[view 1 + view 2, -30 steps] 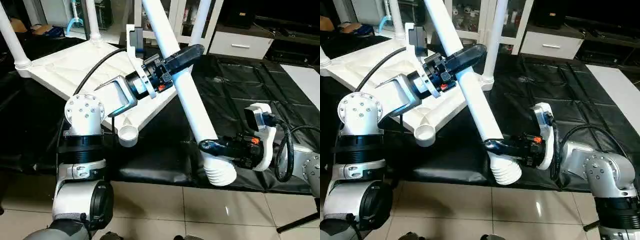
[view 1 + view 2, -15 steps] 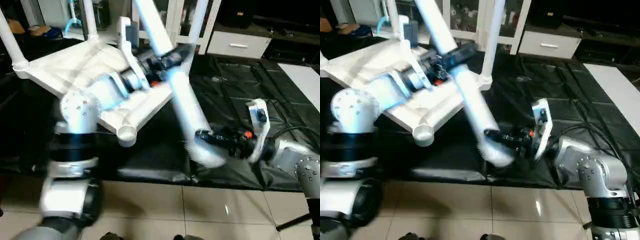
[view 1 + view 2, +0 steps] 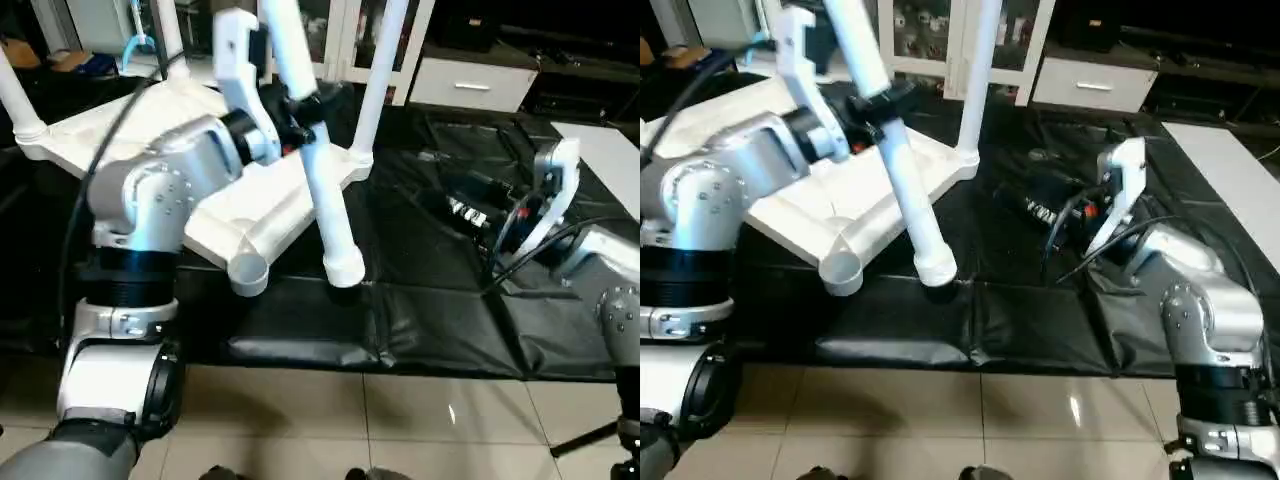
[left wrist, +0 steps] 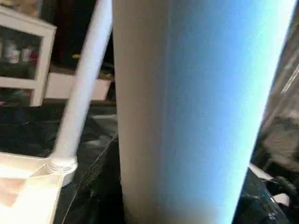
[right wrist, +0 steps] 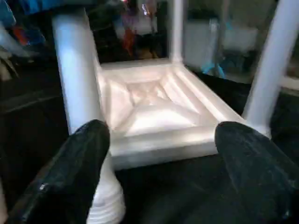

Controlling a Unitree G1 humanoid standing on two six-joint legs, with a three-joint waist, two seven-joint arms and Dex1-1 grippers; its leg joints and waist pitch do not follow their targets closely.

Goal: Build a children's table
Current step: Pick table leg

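Note:
The white tabletop (image 3: 150,150) lies underside up on the black cover. Three white legs stand in its sockets, one at the right corner (image 3: 378,80). The front corner socket (image 3: 248,272) is empty. My left gripper (image 3: 300,106) is shut on the middle of a loose leg (image 3: 325,195), held steeply tilted, and that leg fills the left wrist view (image 4: 187,107). Its ribbed end (image 3: 344,270) hangs just above the cover, right of the empty socket. My right gripper (image 5: 163,154) is open and holds nothing, set back to the right (image 3: 455,198) of the leg (image 5: 77,84).
Black sheeting (image 3: 450,300) covers the work surface, ending at a front edge above the tiled floor (image 3: 400,420). White cabinets (image 3: 470,85) and dark furniture stand behind. A white panel (image 3: 605,150) lies at the far right.
My right gripper let go of the leg's lower end and drew back to the right. My left arm swung the leg steeper, its ribbed end moving left toward the empty socket.

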